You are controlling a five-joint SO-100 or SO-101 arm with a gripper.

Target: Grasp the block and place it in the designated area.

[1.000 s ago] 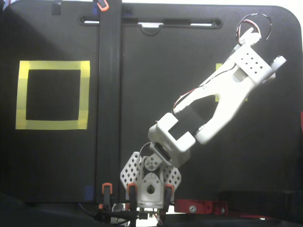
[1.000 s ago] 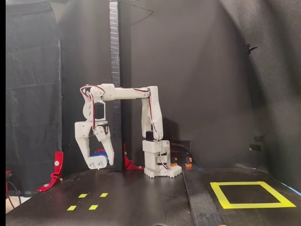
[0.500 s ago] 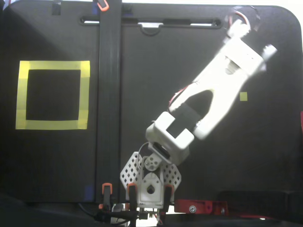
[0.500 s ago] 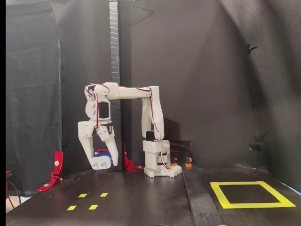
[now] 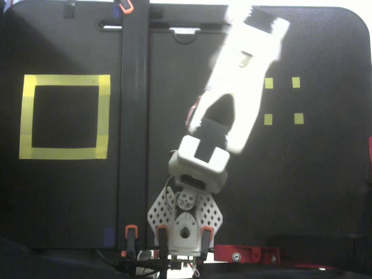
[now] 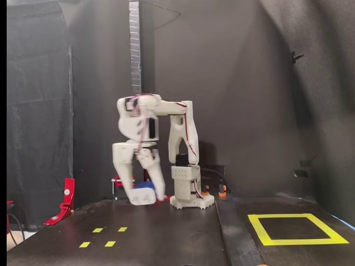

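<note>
In a fixed view from the front, my white gripper [image 6: 145,195] hangs down to the left of the arm's base [image 6: 191,200]. It is shut on the dark blue block [image 6: 146,185], held a little above the black table. From above, the blurred white arm [image 5: 250,64] reaches to the upper right and hides the block and the fingertips. The designated area, a large yellow tape frame [image 5: 104,116], lies far left in that view. From the front the frame [image 6: 260,228] lies at the lower right, well away from the gripper.
Four tiny yellow tape squares [image 5: 283,100] lie under the arm's side; they also show from the front [image 6: 102,236]. A raised black strip [image 5: 133,128] runs between the arm and the frame. A red clamp [image 6: 65,199] stands at the left edge.
</note>
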